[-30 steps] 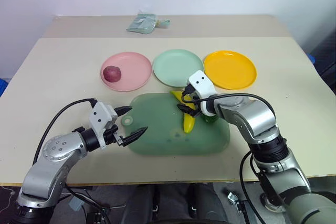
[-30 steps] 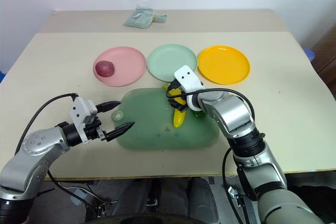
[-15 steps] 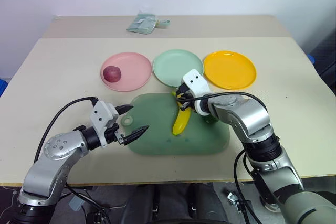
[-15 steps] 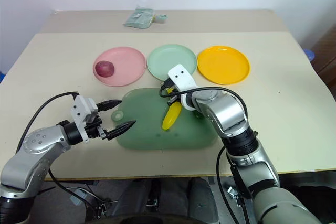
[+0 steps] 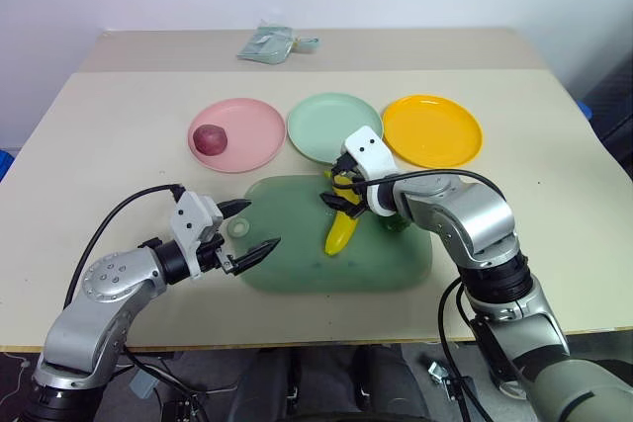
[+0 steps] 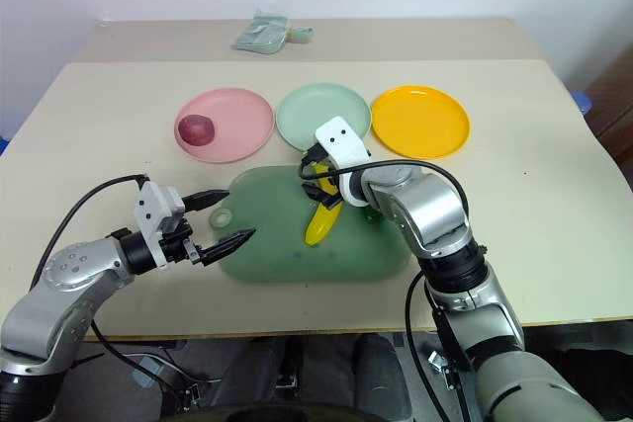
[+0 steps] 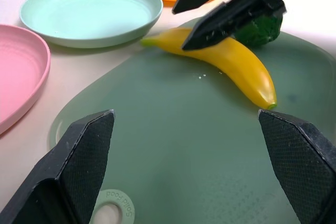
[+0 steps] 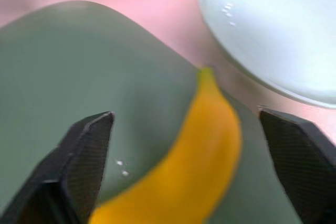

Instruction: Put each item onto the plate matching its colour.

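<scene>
A yellow banana (image 5: 341, 227) lies slanted on the green mat (image 5: 297, 264). My right gripper (image 5: 334, 193) hovers open over its stem end, fingers (image 7: 231, 15) spread just above the fruit. The dark green broccoli lump (image 7: 258, 29) sits on the mat behind that gripper, partly hidden by the arm. The maroon ball (image 5: 209, 138) rests on the pink plate (image 5: 247, 116). The mint green plate (image 5: 321, 121) and the yellow-orange plate (image 5: 432, 130) hold nothing. My left gripper (image 5: 262, 223) is open at the mat's left end, near its ring tab, holding nothing.
A crumpled pale green packet (image 5: 267, 43) lies at the table's far edge. The three plates stand in a row just beyond the mat. Bare tabletop (image 5: 99, 145) stretches to the left and right of the plates.
The right gripper closed on the banana's stem end and has now opened again. The banana's lower end swung left on the mat. The left arm stayed still.
</scene>
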Controlling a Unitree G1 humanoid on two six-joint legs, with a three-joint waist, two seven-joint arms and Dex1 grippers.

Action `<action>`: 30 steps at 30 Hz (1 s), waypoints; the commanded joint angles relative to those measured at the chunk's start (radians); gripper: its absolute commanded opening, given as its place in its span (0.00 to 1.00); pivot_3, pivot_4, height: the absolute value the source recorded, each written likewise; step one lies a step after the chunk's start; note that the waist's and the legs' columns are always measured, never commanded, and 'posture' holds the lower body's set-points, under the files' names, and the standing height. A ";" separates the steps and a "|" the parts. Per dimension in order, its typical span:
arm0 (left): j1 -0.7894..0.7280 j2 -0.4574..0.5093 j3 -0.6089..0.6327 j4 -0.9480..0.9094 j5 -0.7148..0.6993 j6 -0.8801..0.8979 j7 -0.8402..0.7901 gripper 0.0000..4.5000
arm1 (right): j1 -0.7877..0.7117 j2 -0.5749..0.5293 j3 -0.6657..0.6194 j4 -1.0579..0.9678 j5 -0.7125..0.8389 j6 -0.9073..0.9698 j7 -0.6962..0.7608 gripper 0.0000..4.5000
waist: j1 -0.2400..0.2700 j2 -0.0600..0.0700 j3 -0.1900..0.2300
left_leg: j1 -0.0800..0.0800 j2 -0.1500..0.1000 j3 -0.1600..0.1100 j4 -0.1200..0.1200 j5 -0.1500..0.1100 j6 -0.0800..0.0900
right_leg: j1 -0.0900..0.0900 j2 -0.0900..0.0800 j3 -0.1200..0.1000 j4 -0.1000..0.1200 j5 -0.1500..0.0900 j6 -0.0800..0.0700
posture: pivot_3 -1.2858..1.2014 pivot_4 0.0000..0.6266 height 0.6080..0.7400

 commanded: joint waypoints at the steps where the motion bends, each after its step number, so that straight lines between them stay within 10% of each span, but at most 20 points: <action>1: -0.015 -0.002 -0.004 -0.040 -0.008 0.000 0.006 1.00 | -0.017 0.022 -0.025 0.000 -0.015 0.029 -0.037 0.99 | -0.001 0.000 0.000 | 0.000 0.000 0.000 0.000 0.000 0.000 | 0.000 0.000 0.000 0.000 0.000 0.000 | 0.52 0.24 1.00; 9: -0.028 -0.002 -0.010 -0.032 -0.007 0.000 0.002 1.00 | -0.004 0.071 0.006 0.041 -0.018 0.046 -0.065 0.99 | -0.014 0.000 0.000 | 0.000 0.000 0.000 -0.003 0.000 -0.001 | -0.001 0.000 0.000 0.000 0.000 0.000 | 0.52 0.24 1.00; 17: -0.027 -0.005 -0.005 -0.039 -0.014 0.004 0.005 1.00 | -0.015 0.095 0.018 0.080 -0.027 0.016 -0.074 0.29 | -0.015 0.000 0.000 | 0.000 0.000 0.000 -0.003 0.001 -0.001 | -0.001 0.000 0.000 0.000 0.000 0.000 | 0.52 0.24 1.00; 30: -0.025 -0.001 0.006 -0.038 -0.023 0.007 0.002 1.00 | -0.158 0.160 -0.112 0.019 0.009 -0.047 -0.051 0.29 | -0.015 0.001 0.000 | 0.000 0.000 0.000 -0.003 0.001 -0.001 | -0.001 0.000 0.000 0.000 0.000 0.000 | 0.52 0.24 1.00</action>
